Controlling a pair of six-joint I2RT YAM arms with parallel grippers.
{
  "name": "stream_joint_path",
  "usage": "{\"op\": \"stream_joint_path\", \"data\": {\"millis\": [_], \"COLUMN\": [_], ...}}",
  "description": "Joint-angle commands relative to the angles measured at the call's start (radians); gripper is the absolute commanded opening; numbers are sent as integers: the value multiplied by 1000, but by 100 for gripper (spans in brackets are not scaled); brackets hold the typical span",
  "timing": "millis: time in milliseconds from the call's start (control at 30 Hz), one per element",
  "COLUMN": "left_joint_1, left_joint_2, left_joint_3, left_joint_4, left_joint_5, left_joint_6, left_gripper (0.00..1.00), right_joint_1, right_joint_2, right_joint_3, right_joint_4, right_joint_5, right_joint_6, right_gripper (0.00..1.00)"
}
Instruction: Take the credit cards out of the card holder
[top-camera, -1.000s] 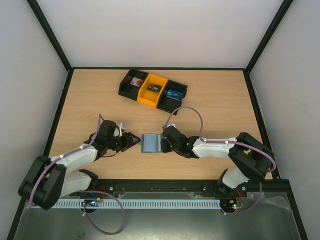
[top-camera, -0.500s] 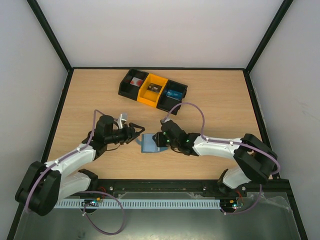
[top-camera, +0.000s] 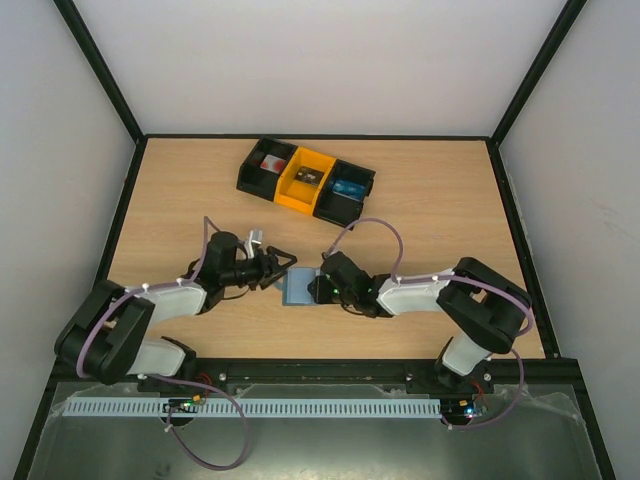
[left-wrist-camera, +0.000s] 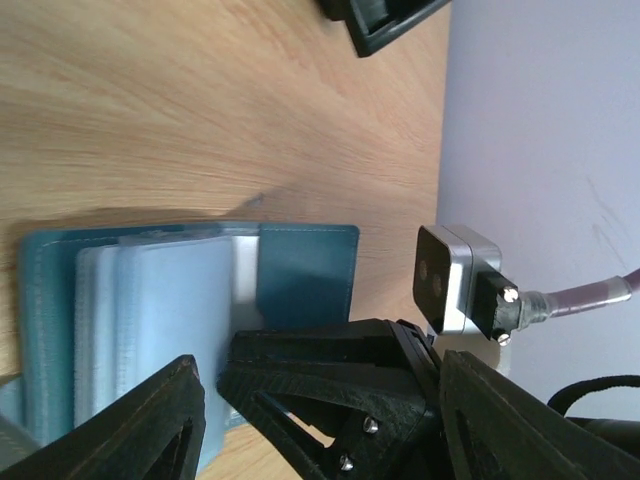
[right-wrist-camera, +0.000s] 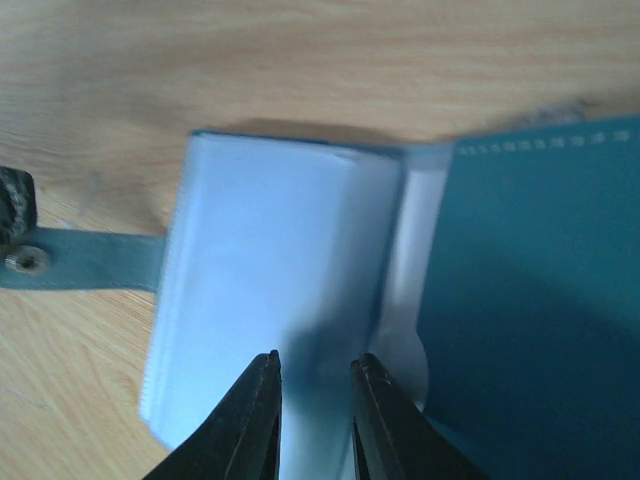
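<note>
The slate-blue card holder lies open on the table between the two arms. In the right wrist view its pale plastic sleeves fan out beside the teal cover, and a snap tab sticks out to the left. No credit cards show apart from the sleeves. My right gripper hovers low over the sleeves, its jaws a narrow gap apart with nothing between them. My left gripper stands wide open at the holder's left edge. Its fingers frame the holder and the right gripper's black fingers.
A black-and-yellow compartment tray with small items sits at the back of the table; its corner shows in the left wrist view. The right wrist's camera block and cable sit close beside my left fingers.
The left gripper has come right, up to the holder's edge, and opened wider. The right gripper has moved from the holder's right edge onto the sleeves.
</note>
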Motion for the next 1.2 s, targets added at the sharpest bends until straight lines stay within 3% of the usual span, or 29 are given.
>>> {"op": "stream_joint_path", "data": {"millis": [0,433,633,1033,1167], "left_joint_1": [-8,-48,-60,-74,-77], "left_joint_2": [63,141,146,141,155], "left_joint_3": [-31,-5,25,23,23], "left_joint_4": [105,58,-78,-117,-71], "left_joint_5": [11,-4,-59,-73,-36], "left_joint_6": [2,59,146,161,136], "left_gripper": [65,66,66,66,61], "right_joint_1": [-2,-2,-2,-2,-3], "right_joint_2": [29,55,57,59,71], "right_joint_3": [-50,-122,-142,-174,-175], "right_joint_4": [84,174,193,225,241], "right_joint_5": [-2,1,-9,-13,-22], "right_joint_6": [25,42,57,72,77], "right_gripper": [20,3,4,4,4]}}
